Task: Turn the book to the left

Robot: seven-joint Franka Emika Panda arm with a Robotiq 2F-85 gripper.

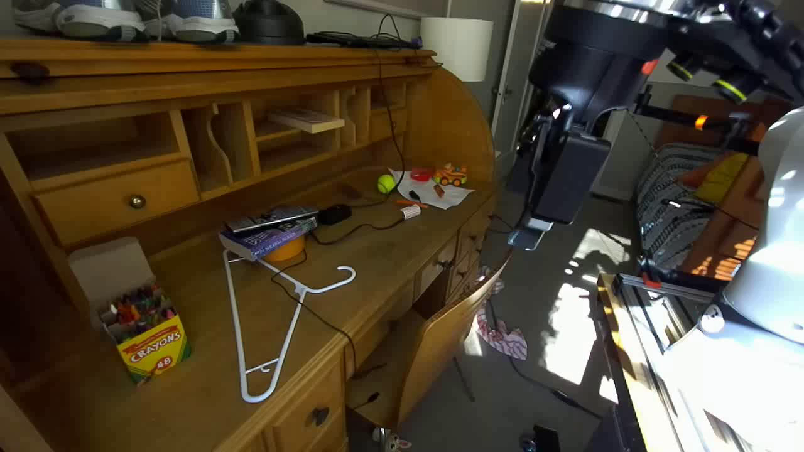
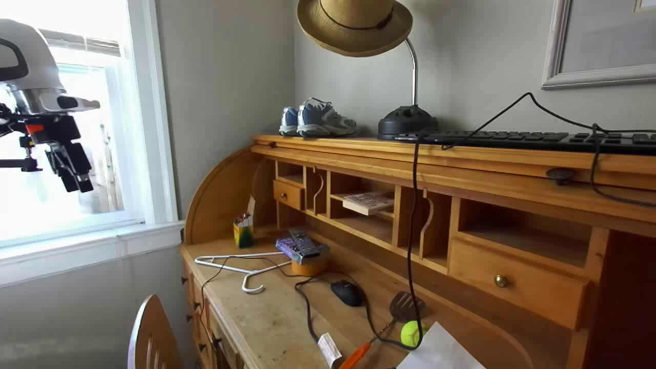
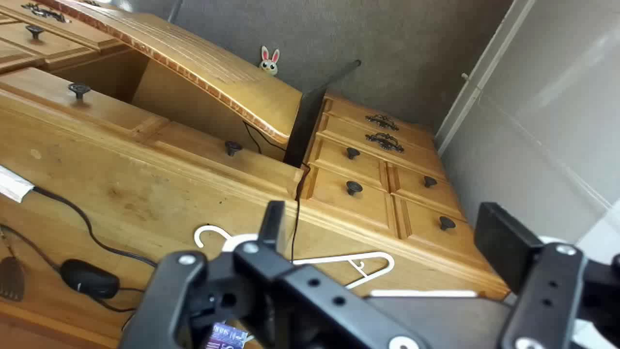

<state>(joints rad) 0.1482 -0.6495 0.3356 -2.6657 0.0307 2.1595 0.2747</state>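
The book point(image 1: 308, 119) is pale cream and lies flat on a small shelf in the middle cubby of the roll-top desk. Its front end sticks out past the shelf edge. It also shows in an exterior view point(image 2: 368, 202), with a patterned top and pale edges. In the wrist view the book is out of view. My gripper point(image 3: 387, 230) is open with nothing between its fingers. It hangs in the air well away from the book, past the desk's front edge and above the chair side, as both exterior views show point(image 1: 529, 235) point(image 2: 79, 185).
A purple book point(image 1: 267, 242) with a dark device on it rests on an orange holder. A white hanger point(image 1: 295, 301), a crayon box point(image 1: 154, 342), a tennis ball point(image 2: 410, 334) and a mouse point(image 2: 346, 293) lie on the desk. A black cable point(image 2: 412, 225) hangs before the cubbies. A chair point(image 1: 449, 326) stands in front.
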